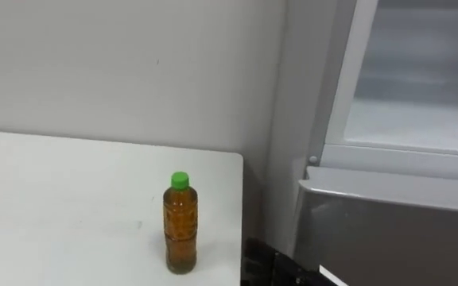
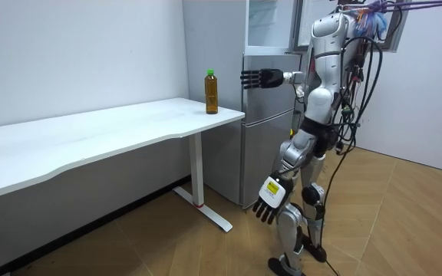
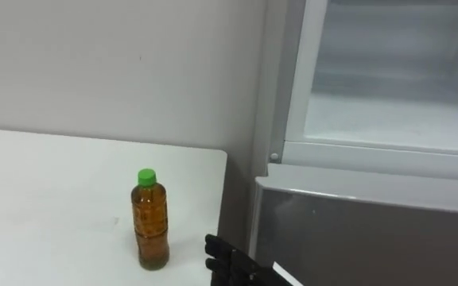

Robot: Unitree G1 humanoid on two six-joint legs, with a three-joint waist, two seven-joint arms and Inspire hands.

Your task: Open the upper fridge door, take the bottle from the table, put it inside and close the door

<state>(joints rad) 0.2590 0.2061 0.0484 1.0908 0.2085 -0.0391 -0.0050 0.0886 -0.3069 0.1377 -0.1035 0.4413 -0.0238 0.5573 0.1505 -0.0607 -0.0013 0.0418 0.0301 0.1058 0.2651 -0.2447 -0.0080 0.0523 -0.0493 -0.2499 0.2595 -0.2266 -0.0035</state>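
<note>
In the left eye view the bottle (image 1: 180, 226) stands upright on the white table (image 1: 70, 199), near the table's right end, amber liquid under a green cap, with nothing touching it. Just past that end stands the fridge (image 1: 388, 230): its grey lower door is closed, and above it the upper compartment (image 1: 420, 119) stands open, showing a white inside. The dark fingers of the right hand (image 1: 277, 266) come in at the bottom edge, right of the bottle and apart from it; so little of the hand shows here that its set is hard to judge, though the fingers look roughly straight. The right eye view gives the same scene, with the fingers again low, between the bottle and the fridge front, and pointing toward the bottle. In the room view the robot stands on the wooden floor in front of the fridge, beside the table's end. Its right arm is raised level with the bottle, fingers stretched out straight and holding nothing, near the bottle but short of it. The left hand (image 2: 269, 203) hangs by the thigh with its fingers relaxed and empty.
</note>
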